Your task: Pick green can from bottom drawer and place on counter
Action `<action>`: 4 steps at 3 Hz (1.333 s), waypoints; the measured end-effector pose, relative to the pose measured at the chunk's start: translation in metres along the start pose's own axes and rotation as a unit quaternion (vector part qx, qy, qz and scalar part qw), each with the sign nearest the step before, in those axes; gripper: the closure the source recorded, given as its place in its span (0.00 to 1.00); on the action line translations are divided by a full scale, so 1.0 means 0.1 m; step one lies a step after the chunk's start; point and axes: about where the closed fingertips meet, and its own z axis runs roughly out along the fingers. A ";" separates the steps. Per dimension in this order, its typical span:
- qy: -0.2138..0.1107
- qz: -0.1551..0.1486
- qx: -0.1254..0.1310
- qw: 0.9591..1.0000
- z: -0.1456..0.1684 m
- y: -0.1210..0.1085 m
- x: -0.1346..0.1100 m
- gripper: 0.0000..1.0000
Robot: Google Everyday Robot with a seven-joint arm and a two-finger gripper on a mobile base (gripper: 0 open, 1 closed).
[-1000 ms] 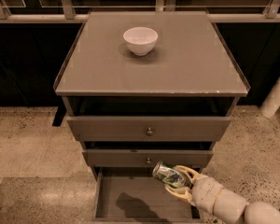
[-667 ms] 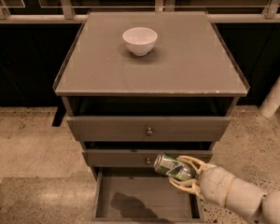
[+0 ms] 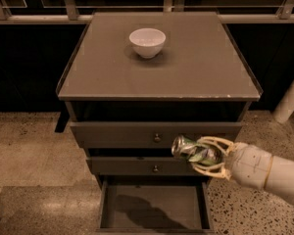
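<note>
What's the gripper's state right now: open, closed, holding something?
Gripper: closed on the green can, held on its side in front of the upper drawers.

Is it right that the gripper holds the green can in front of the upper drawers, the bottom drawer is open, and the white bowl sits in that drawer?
Not quite. The camera view shows the white bowl on the counter, not in the bottom drawer. The rest stands: the gripper holds the green can in front of the upper drawers, and the bottom drawer is open.
</note>
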 end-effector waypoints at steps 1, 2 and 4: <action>-0.043 -0.025 0.006 0.999 0.00 -0.43 -0.22 1.00; -0.046 -0.025 0.005 0.999 0.01 -0.42 -0.22 1.00; -0.038 -0.069 0.007 0.997 0.10 -0.90 -0.52 1.00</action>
